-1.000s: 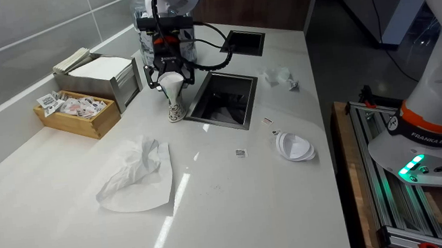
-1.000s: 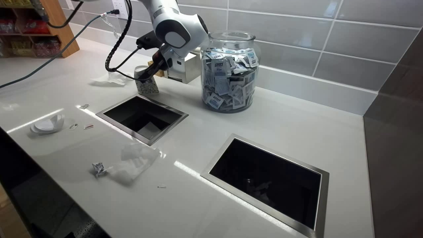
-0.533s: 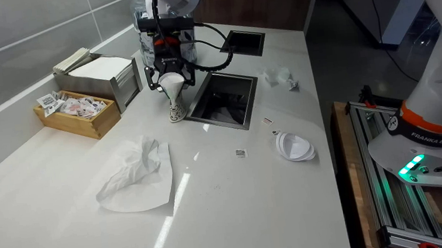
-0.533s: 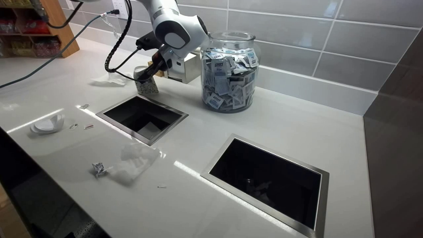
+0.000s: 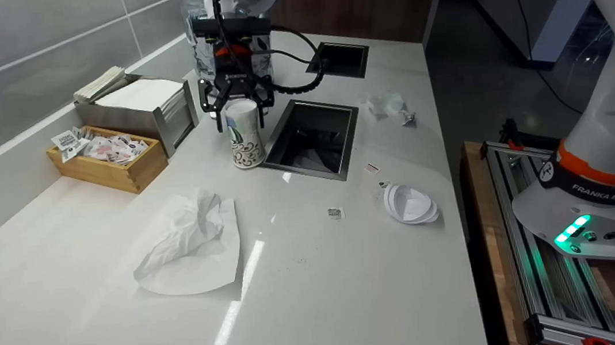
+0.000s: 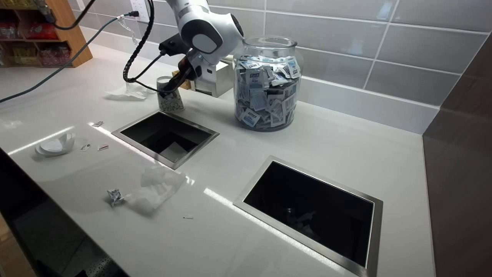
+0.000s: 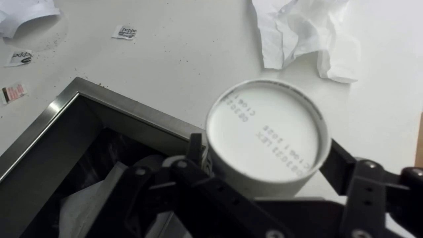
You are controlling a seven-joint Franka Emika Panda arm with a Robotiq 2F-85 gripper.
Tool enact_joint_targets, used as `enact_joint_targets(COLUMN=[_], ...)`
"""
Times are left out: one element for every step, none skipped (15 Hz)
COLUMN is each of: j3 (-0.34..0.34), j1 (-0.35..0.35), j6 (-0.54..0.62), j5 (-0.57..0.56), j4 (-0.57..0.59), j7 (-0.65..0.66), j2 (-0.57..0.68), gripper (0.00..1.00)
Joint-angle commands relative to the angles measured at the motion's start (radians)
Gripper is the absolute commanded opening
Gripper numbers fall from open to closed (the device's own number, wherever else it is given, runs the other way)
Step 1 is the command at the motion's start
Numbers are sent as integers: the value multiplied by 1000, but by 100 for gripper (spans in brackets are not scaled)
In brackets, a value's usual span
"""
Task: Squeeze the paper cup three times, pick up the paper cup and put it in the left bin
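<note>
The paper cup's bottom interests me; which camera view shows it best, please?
The wrist view: it looks down on the upturned paper cup, so the whole bottom and its printed codes show. Both exterior views show the bottom only small and at a slant, above the cup's patterned side, with no print readable.

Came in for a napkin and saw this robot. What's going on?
A white robot arm has its black two-fingered end effector open around a white paper cup with dark swirls, standing upside down on the white countertop beside a square metal-rimmed bin. The cup is to be squeezed three times, then binned; it isn't lifted yet.
</note>
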Motion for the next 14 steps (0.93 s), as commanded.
enact_joint_targets(j3=[-20, -23, -26, -27, -29, -29, -30, -29, -29, -29, -29, -29, -29, -29], j1=[-7, -7, -8, -8, -7, -6, -6, -6, -5, -5, -4, -3, -2, -1], j6=[-6, -5, -5, -5, -6, -6, -4, -3, -1, -1, 1, 2, 2, 1], j5=[0, -2, -3, -3, -6, -7, -9, -8, -9, -9, -10, -10, -11, -13], j4=[-46, -47, -48, -49, -50, -52, -52, -52, -52, -52, -51, -51, -51, -51], j7=[-19, -18, -17, -17, -18, -20, -21, -21, -22, -25, -24, -24, -24, -25], j2=[-26, -26, -26, -26, -24, -21, -17, -15, -11, -8, -5, -3, -1, 1], gripper=[100, 100, 100, 100, 100, 100, 100, 100, 100, 100, 100, 100, 100, 98])
